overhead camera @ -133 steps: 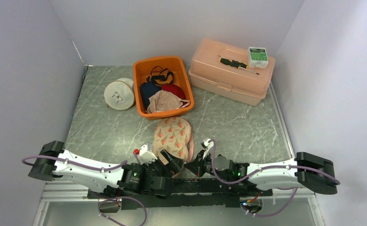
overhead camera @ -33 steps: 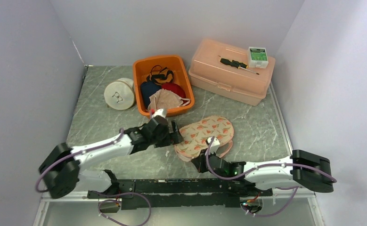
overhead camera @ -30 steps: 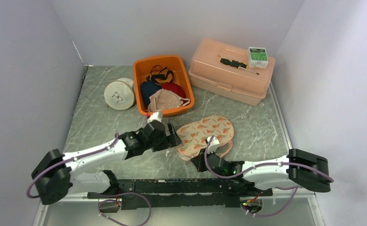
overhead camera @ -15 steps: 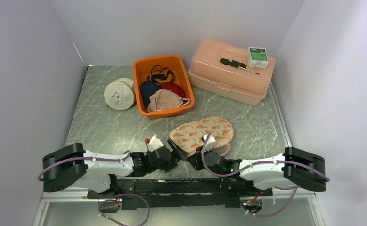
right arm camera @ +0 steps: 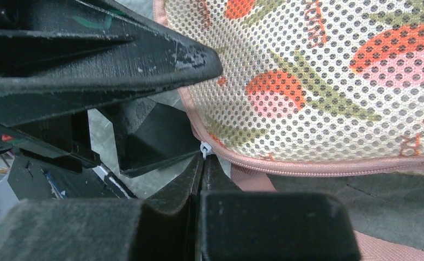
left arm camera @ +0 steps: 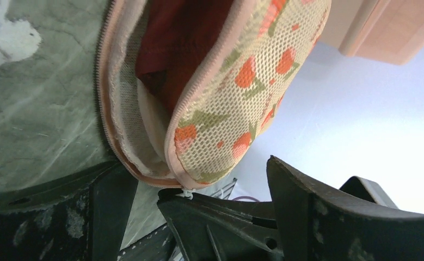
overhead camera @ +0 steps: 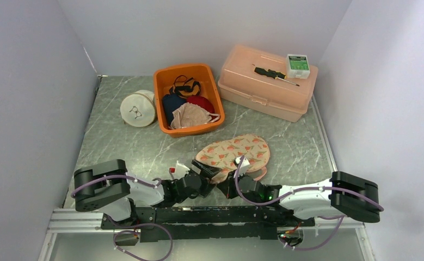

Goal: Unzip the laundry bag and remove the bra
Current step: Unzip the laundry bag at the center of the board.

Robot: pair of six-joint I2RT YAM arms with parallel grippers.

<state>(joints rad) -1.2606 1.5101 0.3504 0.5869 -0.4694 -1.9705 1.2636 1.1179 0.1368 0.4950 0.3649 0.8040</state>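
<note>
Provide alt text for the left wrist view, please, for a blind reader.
A peach mesh laundry bag printed with orange fruit lies partly unzipped on a green marbled table, dark red fabric showing inside. The shut right gripper pinches its white zip pull; the open left gripper frames the bag's near end.

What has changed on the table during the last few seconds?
The left claw, out at mid-table a second ago, pulled back toward its base and now stands open at the gaping near end of the bag. Earlier the bag turned from lengthwise to crosswise and slid right. The right claw stays shut on the zipper pull. Bin and box did not move.
</note>
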